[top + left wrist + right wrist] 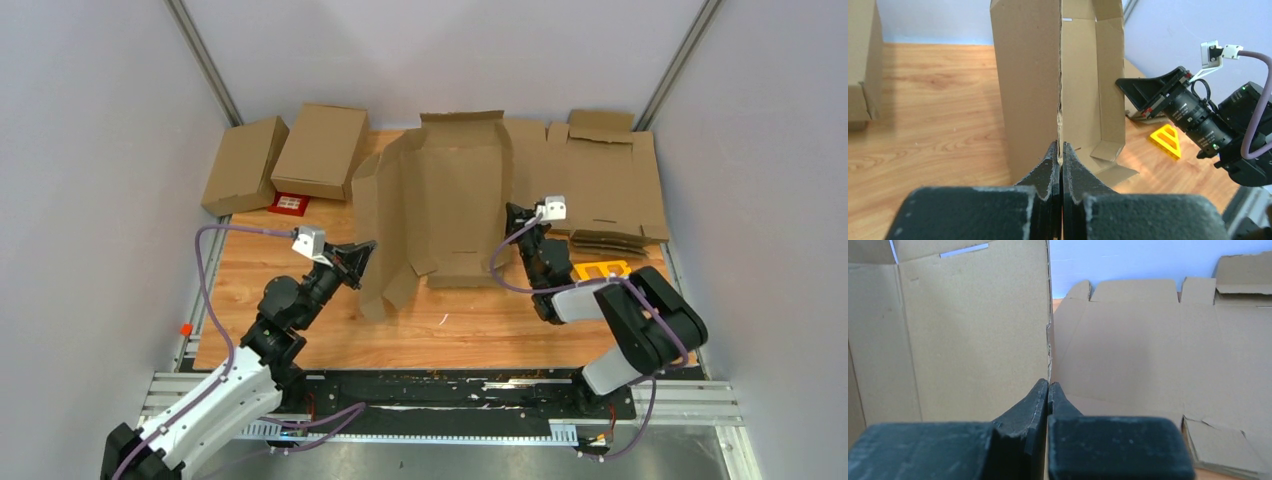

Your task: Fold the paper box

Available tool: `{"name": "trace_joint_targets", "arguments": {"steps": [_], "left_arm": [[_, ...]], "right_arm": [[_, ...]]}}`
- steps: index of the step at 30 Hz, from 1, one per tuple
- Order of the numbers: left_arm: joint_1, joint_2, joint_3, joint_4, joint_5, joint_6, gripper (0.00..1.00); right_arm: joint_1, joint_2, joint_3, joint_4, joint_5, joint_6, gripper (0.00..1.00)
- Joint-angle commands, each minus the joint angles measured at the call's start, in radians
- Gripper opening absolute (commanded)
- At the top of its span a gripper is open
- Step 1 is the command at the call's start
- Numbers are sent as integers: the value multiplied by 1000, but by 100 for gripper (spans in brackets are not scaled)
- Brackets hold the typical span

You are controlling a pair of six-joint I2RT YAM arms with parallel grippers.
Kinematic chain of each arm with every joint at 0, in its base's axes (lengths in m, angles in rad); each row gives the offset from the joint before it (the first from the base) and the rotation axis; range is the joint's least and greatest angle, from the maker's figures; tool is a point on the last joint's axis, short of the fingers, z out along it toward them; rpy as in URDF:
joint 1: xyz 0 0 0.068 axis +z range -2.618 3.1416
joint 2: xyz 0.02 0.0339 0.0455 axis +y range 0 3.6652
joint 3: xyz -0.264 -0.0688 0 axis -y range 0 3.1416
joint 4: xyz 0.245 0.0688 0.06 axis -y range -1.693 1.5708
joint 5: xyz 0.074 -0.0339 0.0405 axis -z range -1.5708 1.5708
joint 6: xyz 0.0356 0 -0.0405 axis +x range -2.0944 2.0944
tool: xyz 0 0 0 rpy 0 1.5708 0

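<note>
The paper box is a plain brown cardboard piece in mid-table with both long side walls raised upright. My left gripper is shut on the edge of the left wall, pinching it between its fingertips. My right gripper is shut on the edge of the right wall. In the left wrist view the box's floor and a small folded corner flap show between the walls. The base panel is held tilted up off the wooden table.
A wide stack of flat notched cardboard sheets lies at the back right, close behind the right gripper. Two closed brown cartons sit at the back left over a small red card. A yellow plastic piece lies by the right arm.
</note>
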Motion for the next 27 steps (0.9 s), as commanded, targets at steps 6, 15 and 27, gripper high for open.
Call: {"name": "trace_joint_targets", "arguments": {"steps": [6,15,27], "left_arm": [[-30,273,9,451,-100,182,0],[-125,284,-24,435,-54,300,0],[-227,211,-53,215,-178,249,0]], "right_arm": [[6,168,155,139,2,-7,2],[3,51,132,-162,40,27,21],[3,-51,132,-435,-32,5,4]]}}
